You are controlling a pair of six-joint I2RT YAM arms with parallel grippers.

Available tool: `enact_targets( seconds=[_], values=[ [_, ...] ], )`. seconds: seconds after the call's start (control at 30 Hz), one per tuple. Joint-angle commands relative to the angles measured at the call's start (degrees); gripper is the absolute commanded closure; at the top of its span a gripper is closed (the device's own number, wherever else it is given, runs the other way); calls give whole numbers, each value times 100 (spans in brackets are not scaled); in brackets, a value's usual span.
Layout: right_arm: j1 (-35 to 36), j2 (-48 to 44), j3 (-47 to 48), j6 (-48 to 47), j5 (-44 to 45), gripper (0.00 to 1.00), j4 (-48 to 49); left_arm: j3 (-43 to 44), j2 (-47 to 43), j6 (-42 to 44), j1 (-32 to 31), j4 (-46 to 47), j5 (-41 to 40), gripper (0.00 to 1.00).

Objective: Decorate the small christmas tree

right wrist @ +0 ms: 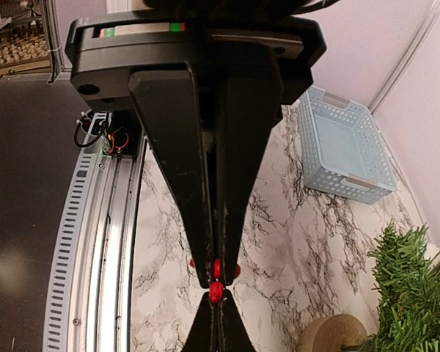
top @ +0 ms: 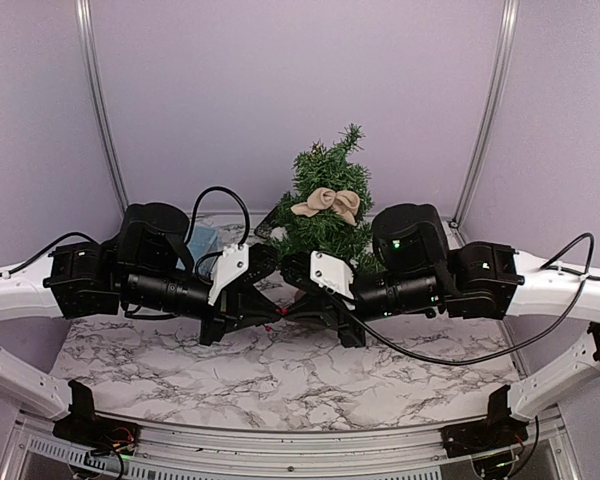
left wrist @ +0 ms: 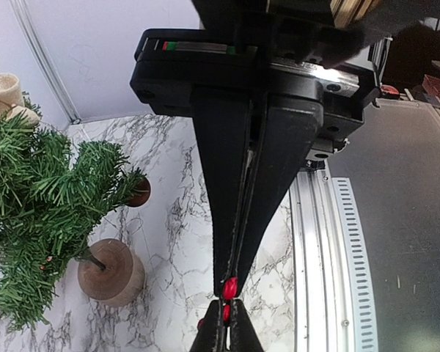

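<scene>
Much bare table (top: 280, 385) between near rail (top: 280, 437) and my tips. Left pincer (left wrist: 230, 281) squeezed tight on red beads (left wrist: 230, 288); right pincer (right wrist: 215, 280) meets it tip to tip, clamped on same beads. Beads tiny, mostly hidden by fingers, shape unclear. Tree (top: 325, 215) just beyond tips, apart, base hidden from above by my arms. Basket (right wrist: 341, 147) back left. Walls (top: 280, 100) close behind.

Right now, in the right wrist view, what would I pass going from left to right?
Perforated metal rail → right end effector, pinching red beads → light blue slotted basket → small christmas tree.
</scene>
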Motion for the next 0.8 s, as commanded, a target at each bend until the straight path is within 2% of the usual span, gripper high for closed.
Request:
enact_targets(
  seconds=[0.0, 0.07, 0.1, 0.23, 0.33, 0.4, 0.57, 0.77],
  values=[
    [45, 18, 198, 86, -47, 100, 21, 63, -24, 17, -41, 246, 115, 100],
    [34, -63, 102, 156, 14, 98, 148, -121, -183, -96, -36, 526, 50, 100],
    [26, -127, 25, 202, 67, 93, 227, -254, -279, -176, -28, 738, 24, 100],
    [-154, -490, -327, 477, 252, 56, 676, -868, -707, -804, 67, 2000, -248, 100],
    [-276, -790, -737, 839, 523, 40, 1398, -1463, -910, -1555, 82, 3349, -699, 100],
    [-287, -899, -1024, 1045, 702, 37, 1923, -1690, -923, -2050, 83, 4141, -966, 100],
    [-291, -742, -1287, 1490, 782, 39, 3041, -2246, -733, -3100, 87, 6413, -1533, 100],
    [-289, -335, -1196, 1654, 440, 41, 3795, -2249, -447, -3384, 49, 7179, -1551, 100]
  ],
)
